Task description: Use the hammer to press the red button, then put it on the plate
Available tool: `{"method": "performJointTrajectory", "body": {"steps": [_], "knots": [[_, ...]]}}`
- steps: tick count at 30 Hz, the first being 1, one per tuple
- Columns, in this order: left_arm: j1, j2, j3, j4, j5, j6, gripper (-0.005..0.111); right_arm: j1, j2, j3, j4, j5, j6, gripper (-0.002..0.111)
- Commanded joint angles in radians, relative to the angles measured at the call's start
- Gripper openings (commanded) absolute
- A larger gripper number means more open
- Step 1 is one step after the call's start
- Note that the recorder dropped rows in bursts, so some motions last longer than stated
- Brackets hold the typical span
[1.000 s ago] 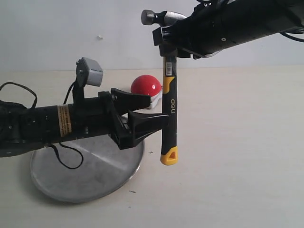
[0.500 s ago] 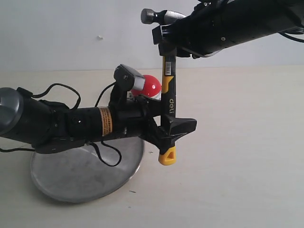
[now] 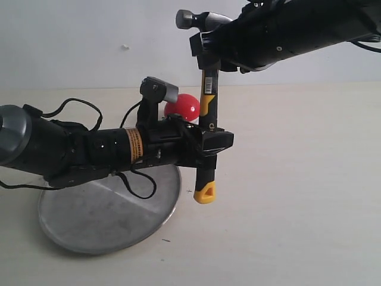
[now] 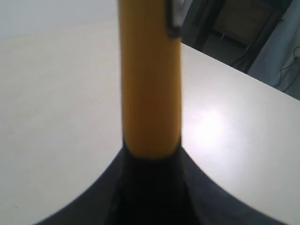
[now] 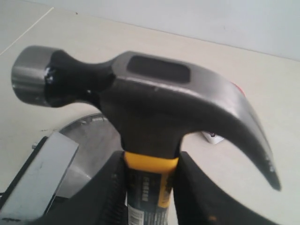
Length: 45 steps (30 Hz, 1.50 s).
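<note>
I hold the hammer (image 3: 206, 104) upright, head up, right claw (image 3: 209, 58) gripping just under the head, left claw (image 3: 209, 143) closed on the lower handle; red button (image 3: 186, 106) behind it, plate (image 3: 101, 223) beneath my left arm (image 3: 89, 152).

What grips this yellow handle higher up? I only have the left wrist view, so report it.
Observer: The right tool clamps the hammer just under its head, and the hammer hangs head up.
Operator: Now locate the button for me.
Observer: The button sits on the table beyond the plate, just left of the handle in the exterior view.
</note>
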Motion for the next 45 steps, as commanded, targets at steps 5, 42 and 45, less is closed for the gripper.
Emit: {"method": "performJointTrajectory", "body": {"steps": [5, 42, 45], "knots": [[-0.001, -0.003, -0.003, -0.029, 0.006, -0.042, 0.000, 0.000, -0.013, -0.012, 0.012, -0.054, -0.119, 0.008], [0.408, -0.016, -0.001, 0.259, -0.354, -0.376, 0.000, 0.000, -0.018, -0.012, -0.014, 0.046, -0.430, 0.062], [0.462, -0.029, -0.001, 0.302, -0.354, -0.405, 0.000, 0.000, -0.018, -0.012, -0.001, 0.039, -0.430, 0.067]]}}
